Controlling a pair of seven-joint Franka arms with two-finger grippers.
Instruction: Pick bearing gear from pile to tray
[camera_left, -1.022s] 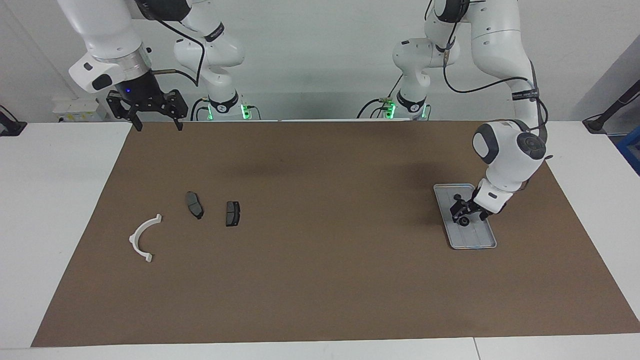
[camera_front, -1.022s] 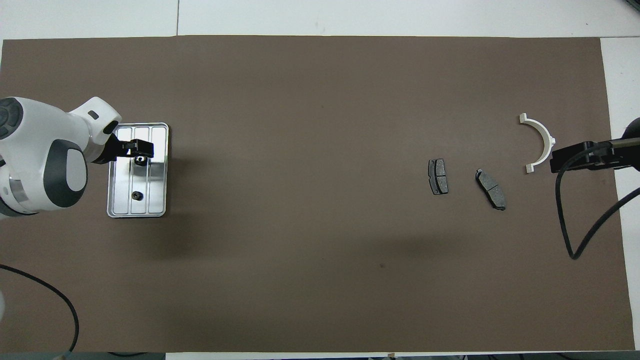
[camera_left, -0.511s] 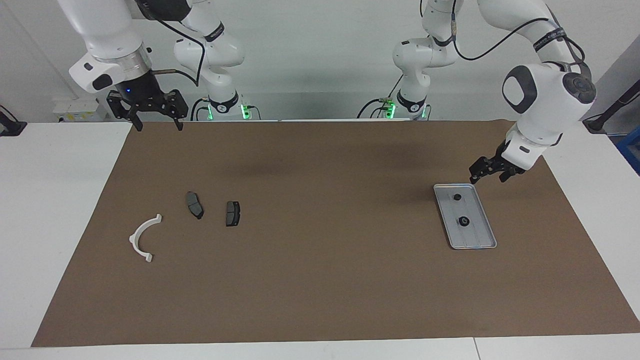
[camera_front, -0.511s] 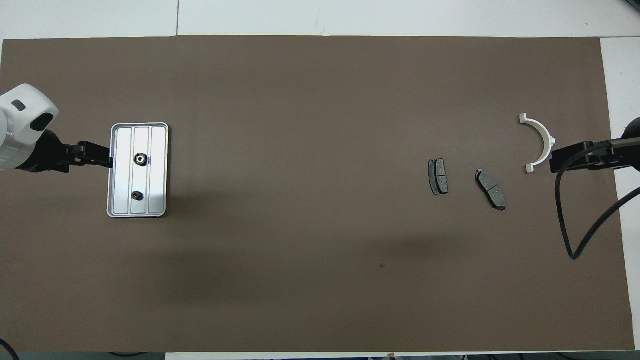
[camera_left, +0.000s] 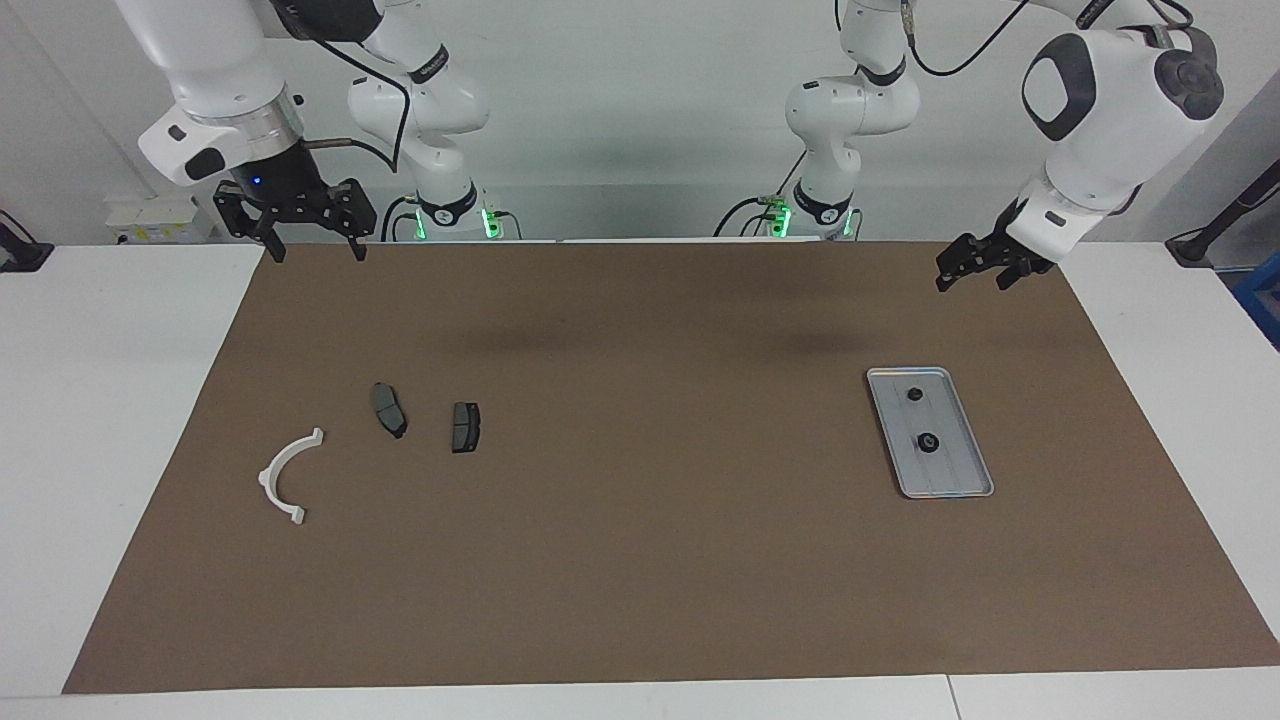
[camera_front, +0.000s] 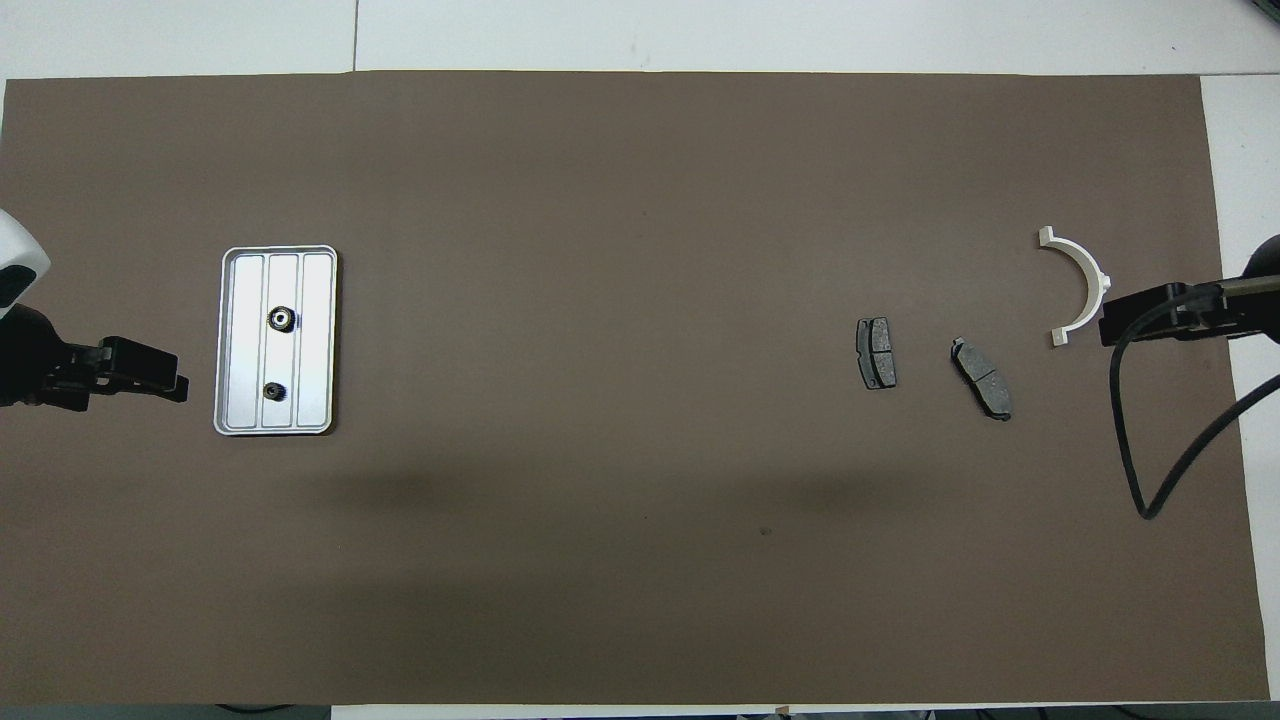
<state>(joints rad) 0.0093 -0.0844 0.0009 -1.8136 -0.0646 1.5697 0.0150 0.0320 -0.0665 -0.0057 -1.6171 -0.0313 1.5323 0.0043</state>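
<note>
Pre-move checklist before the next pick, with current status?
1. Two bearing gears lie in the tray: ok.
2. Left gripper up over the mat's edge, holding nothing: ok.
3. Right gripper open, raised, waiting: ok.
4. Another gear left beside the brake pads and white bracket: not ok, none visible.
5. Tray flat on the mat: ok.

the facing view looks from high across the table toward both arm bases, taking in the whole brown mat (camera_left: 640, 560). the overhead view looks steeply down from above the robots' end, half a turn around. both share the mat, the tray (camera_left: 930, 475) (camera_front: 245, 345) and the white bracket (camera_left: 287, 473) (camera_front: 1080, 285).
</note>
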